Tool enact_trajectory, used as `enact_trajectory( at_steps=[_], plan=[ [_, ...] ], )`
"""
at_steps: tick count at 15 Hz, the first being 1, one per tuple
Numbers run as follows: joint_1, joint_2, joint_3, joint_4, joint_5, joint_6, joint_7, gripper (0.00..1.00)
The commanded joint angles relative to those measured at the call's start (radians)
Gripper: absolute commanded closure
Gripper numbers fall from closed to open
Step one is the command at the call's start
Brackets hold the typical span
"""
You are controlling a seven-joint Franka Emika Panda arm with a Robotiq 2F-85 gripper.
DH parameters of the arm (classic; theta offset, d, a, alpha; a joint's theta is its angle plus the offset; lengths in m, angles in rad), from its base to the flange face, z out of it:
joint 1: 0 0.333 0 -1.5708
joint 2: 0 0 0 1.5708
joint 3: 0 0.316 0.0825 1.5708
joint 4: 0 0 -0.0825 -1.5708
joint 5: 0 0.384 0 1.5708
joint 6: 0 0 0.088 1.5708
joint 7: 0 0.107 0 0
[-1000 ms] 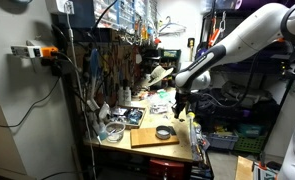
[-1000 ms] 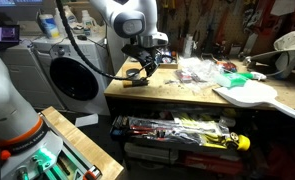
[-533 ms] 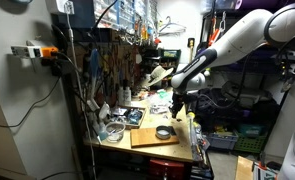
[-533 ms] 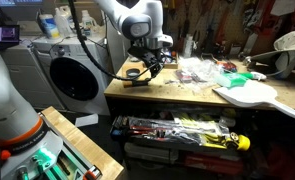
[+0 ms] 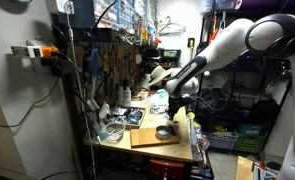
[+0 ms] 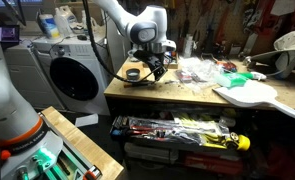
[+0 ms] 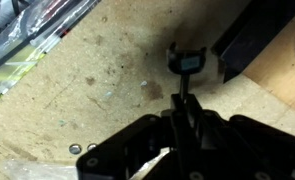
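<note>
My gripper (image 7: 182, 125) is shut on a thin dark tool whose rod runs out from between the fingers to a small black head (image 7: 187, 60). The head hangs just above the scuffed wooden bench top (image 7: 77, 90). In both exterior views the gripper (image 5: 175, 103) (image 6: 157, 68) hovers low over the workbench. A black ring (image 5: 164, 132) (image 6: 134, 73) lies close beside it, on a wooden board (image 5: 147, 139).
The bench (image 6: 167, 92) carries clear plastic bags (image 6: 197, 70) and a white guitar-shaped body (image 6: 249, 95). A washing machine (image 6: 72, 80) stands beside it. A tool wall (image 5: 117, 50) rises behind the bench. A dark block (image 7: 252, 35) lies near the tool head.
The arm has shifted along the bench away from the black ring, carrying the thin tool. The gripper stayed shut.
</note>
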Motion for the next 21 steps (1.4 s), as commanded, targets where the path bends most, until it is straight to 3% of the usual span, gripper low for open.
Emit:
enact_trajectory(
  at_steps=[1,3,4,5,14,21],
  plan=[
    [0.001,0.061,0.009,0.046,-0.052,0.006,0.040,0.98],
    [0.005,0.073,0.008,0.058,-0.076,-0.001,0.057,0.98],
    [0.010,0.071,0.006,0.060,-0.093,-0.005,0.071,0.67],
    [0.013,0.066,0.004,0.056,-0.108,-0.006,0.082,0.66],
    [0.039,-0.180,-0.011,-0.119,-0.227,-0.114,0.199,0.01],
    [-0.032,-0.403,-0.057,-0.296,-0.242,-0.117,0.334,0.00]
  ],
)
